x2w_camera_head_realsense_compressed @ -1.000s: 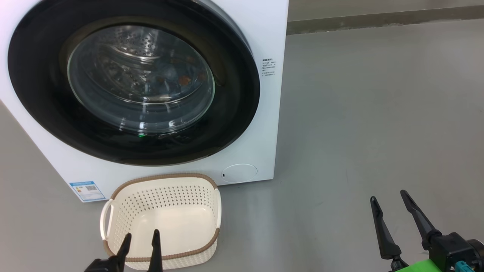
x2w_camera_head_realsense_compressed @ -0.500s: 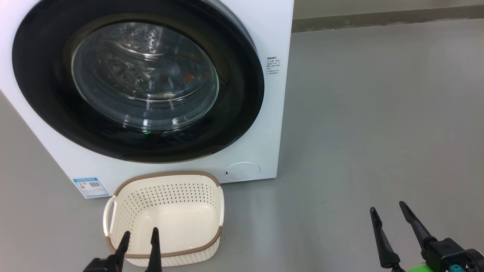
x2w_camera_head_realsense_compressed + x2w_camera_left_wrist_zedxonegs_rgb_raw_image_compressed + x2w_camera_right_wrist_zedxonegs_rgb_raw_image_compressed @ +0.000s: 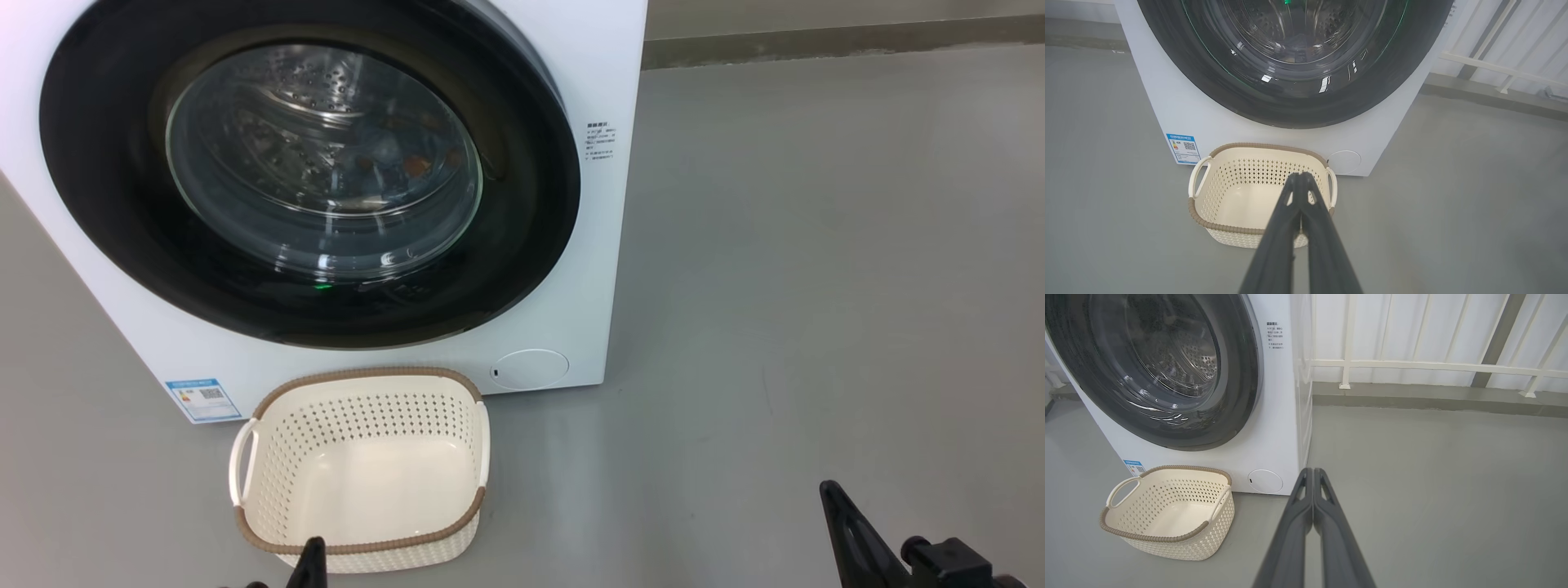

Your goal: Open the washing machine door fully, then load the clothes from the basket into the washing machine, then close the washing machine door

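The washing machine [image 3: 608, 73] stands at the left, and its door [image 3: 531, 212] lies shut flat against the front. Through the glass, a bit of the clothes [image 3: 415, 166] with orange prints lies in the steel drum. The basket [image 3: 363, 373] sits on the floor just in front of the machine, with nothing inside it. My left gripper [image 3: 313, 557] is shut at the basket's near edge; in the left wrist view its fingertips [image 3: 1299, 176] meet above the basket [image 3: 1257, 146]. My right gripper [image 3: 841, 506] is low at the right, and in the right wrist view [image 3: 1312, 470] it is shut on nothing.
Bare grey floor [image 3: 816, 286] stretches to the right of the machine. A low kerb [image 3: 816, 41] runs along the back, with a white railing [image 3: 1412, 365] above it. A blue label [image 3: 202, 398] marks the machine's lower left corner.
Both grippers have gone from open to shut and sunk toward the bottom edge of the head view. The whole picture has shifted a little, so the camera has moved.
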